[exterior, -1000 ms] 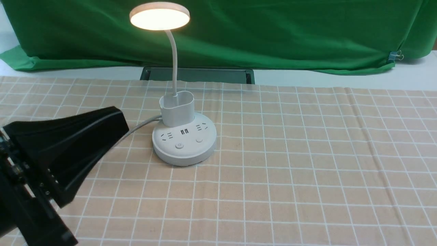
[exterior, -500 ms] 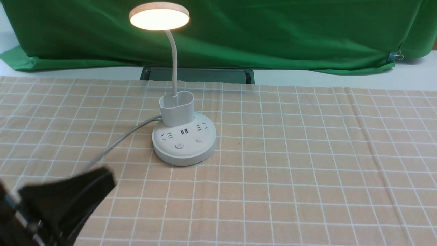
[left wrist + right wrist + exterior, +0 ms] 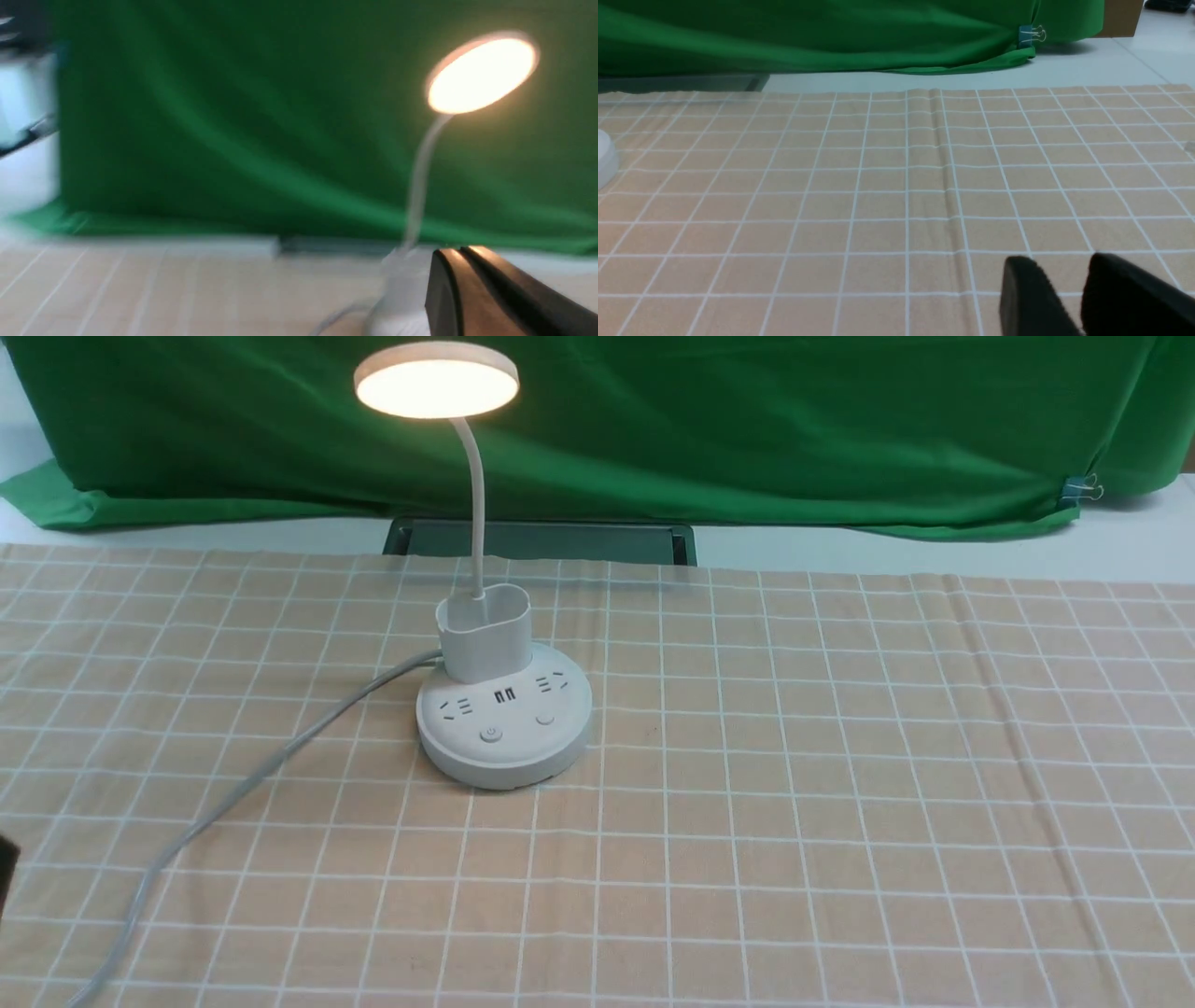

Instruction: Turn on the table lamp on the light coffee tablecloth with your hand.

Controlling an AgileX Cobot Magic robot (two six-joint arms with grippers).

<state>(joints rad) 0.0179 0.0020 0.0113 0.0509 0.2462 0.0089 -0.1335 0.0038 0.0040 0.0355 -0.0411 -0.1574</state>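
The white table lamp (image 3: 504, 728) stands on the light coffee tablecloth (image 3: 840, 756), left of centre, and its disc head (image 3: 436, 381) glows. The power button (image 3: 490, 735) on the base is uncovered. Only a dark sliver of my left hand (image 3: 5, 873) shows at the front view's left edge, well away from the lamp. The blurred left wrist view shows the lit head (image 3: 481, 74) beyond my left gripper (image 3: 460, 252), whose fingers are pressed together on nothing. My right gripper (image 3: 1059, 261) hovers open over bare cloth, with the lamp base's edge (image 3: 605, 156) far to its side.
The lamp's grey cord (image 3: 233, 784) trails across the cloth to the front left corner. A green backdrop cloth (image 3: 747, 429) hangs behind, held by a binder clip (image 3: 1083, 488). A dark flat frame (image 3: 541, 539) lies at the cloth's far edge behind the lamp.
My left gripper has drawn back down and to the left, leaving the front view almost entirely and uncovering the cord. The lamp head glows in all three frames.
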